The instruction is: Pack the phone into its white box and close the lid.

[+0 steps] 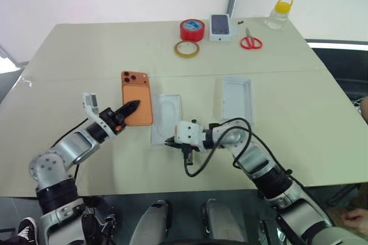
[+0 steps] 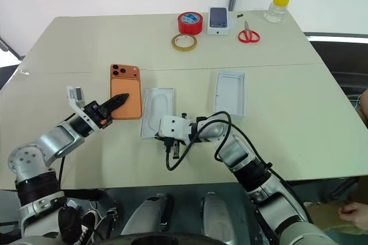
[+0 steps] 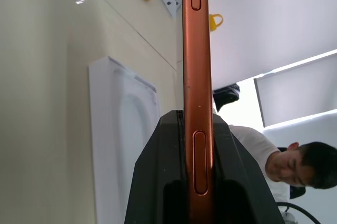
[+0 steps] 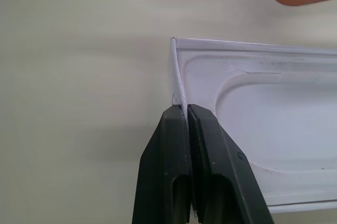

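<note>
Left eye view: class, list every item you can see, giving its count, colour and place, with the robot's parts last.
table: one, beige, under everything
phone: one, orange, left of centre, held
oval-recess tray: one, white, centre, beside the phone
grey-floor tray: one, white, right of centre
tape roll: one, red, far edge
tape ring: one, yellowish, in front of the red roll
phone-picture carton: one, white, far edge
scissors: one, red-handled, far right
bottle: one, clear, yellow cap, far right corner
left end effector: black, shut on the phone
right end effector: black, pinching the oval-recess tray's near wall
</note>
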Robot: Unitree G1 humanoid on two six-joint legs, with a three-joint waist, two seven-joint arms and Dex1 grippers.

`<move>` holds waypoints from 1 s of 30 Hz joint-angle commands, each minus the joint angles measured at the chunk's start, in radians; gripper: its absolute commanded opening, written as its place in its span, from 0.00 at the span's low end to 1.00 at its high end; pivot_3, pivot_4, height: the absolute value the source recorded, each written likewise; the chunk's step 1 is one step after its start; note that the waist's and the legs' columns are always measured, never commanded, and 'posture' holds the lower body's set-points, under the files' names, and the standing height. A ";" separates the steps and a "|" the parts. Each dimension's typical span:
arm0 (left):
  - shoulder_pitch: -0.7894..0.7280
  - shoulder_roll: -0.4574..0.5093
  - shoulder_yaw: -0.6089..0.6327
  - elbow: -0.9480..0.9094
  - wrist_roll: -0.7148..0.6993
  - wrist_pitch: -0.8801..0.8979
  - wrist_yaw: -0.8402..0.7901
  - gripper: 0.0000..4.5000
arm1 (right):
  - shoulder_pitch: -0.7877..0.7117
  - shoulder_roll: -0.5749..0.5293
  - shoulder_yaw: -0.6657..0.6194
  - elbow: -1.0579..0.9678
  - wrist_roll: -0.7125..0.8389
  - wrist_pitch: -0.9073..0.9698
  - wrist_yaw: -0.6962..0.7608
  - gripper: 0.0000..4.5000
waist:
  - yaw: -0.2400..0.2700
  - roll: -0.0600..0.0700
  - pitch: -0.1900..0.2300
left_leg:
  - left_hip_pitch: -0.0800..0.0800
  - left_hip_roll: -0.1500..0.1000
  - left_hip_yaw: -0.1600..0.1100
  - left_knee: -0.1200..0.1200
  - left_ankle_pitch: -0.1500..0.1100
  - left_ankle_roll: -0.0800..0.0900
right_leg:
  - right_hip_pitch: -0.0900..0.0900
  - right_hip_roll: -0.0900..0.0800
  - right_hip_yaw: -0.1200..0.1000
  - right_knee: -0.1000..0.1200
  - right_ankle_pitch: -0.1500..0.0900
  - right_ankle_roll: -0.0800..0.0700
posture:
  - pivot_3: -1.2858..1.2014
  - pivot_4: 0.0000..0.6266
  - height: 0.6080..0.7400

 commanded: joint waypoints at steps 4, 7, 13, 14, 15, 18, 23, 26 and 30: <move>0.015 -0.032 -0.070 -0.074 -0.031 -0.040 0.002 0.00 | -0.015 -0.002 -0.006 -0.058 0.027 0.066 0.006 0.33 | 0.001 0.000 0.000 | 0.000 0.000 0.000 0.000 0.000 0.000 | 0.000 0.000 0.000 0.000 0.000 0.000 | 0.52 0.24 1.00; 0.030 -0.017 -0.099 -0.075 -0.012 -0.040 -0.010 0.00 | -0.007 -0.049 -0.015 -0.086 0.026 0.032 0.025 0.68 | 0.001 0.000 0.000 | 0.000 0.000 0.000 0.000 0.000 0.001 | 0.000 0.000 0.000 0.000 0.000 0.000 | 0.52 0.24 1.00; 0.038 0.004 -0.165 -0.066 0.049 -0.059 -0.055 0.00 | -0.040 -0.144 -0.170 -0.079 0.146 0.045 0.076 0.77 | 0.006 0.000 0.000 | 0.000 0.000 0.000 0.000 -0.002 0.004 | 0.001 0.000 0.000 -0.001 0.000 0.000 | 0.52 0.24 1.00; 0.034 0.003 -0.170 -0.060 0.053 -0.062 -0.059 0.00 | -0.048 -0.151 -0.184 -0.060 0.144 0.043 0.070 0.77 | 0.006 0.000 0.000 | 0.000 0.000 0.000 0.000 -0.002 0.004 | 0.001 0.000 0.000 -0.001 0.000 0.000 | 0.52 0.24 1.00; 0.030 0.003 -0.178 -0.055 0.061 -0.068 -0.066 0.00 | -0.058 -0.161 -0.195 -0.026 0.132 0.024 0.057 0.77 | 0.005 0.000 0.000 | 0.000 0.000 0.000 0.000 -0.002 0.004 | 0.001 0.000 0.000 -0.001 0.000 0.000 | 0.52 0.24 1.00; 0.016 -0.004 -0.203 -0.040 0.083 -0.077 -0.077 0.00 | -0.091 -0.180 -0.227 0.077 0.101 -0.029 0.013 0.77 | 0.007 0.000 0.000 | 0.000 0.000 0.000 0.000 -0.002 0.004 | 0.001 0.000 0.000 -0.001 0.000 0.000 | 0.52 0.24 1.00; 0.033 -0.032 -0.212 -0.052 0.070 -0.070 -0.056 0.00 | -0.139 -0.165 -0.255 0.183 0.063 -0.084 -0.079 0.77 | 0.004 0.000 0.000 | 0.000 0.000 0.001 0.000 0.000 0.001 | 0.000 0.000 0.000 -0.001 0.000 0.000 | 0.52 0.24 1.00; 0.081 -0.087 -0.193 -0.096 0.048 -0.096 -0.002 0.00 | -0.151 -0.161 -0.258 0.246 0.064 -0.139 -0.088 0.77 | 0.003 0.000 0.000 | 0.000 0.000 0.001 0.000 0.000 0.001 | 0.000 0.000 0.000 -0.001 0.000 0.000 | 0.52 0.24 1.00; 0.118 -0.152 -0.190 -0.138 0.014 -0.118 0.070 0.00 | -0.165 -0.161 -0.259 0.306 0.065 -0.185 -0.079 0.77 | 0.007 0.000 0.000 | -0.001 0.000 0.002 0.000 0.000 0.000 | 0.001 -0.001 0.001 -0.002 0.000 0.000 | 0.52 0.24 1.00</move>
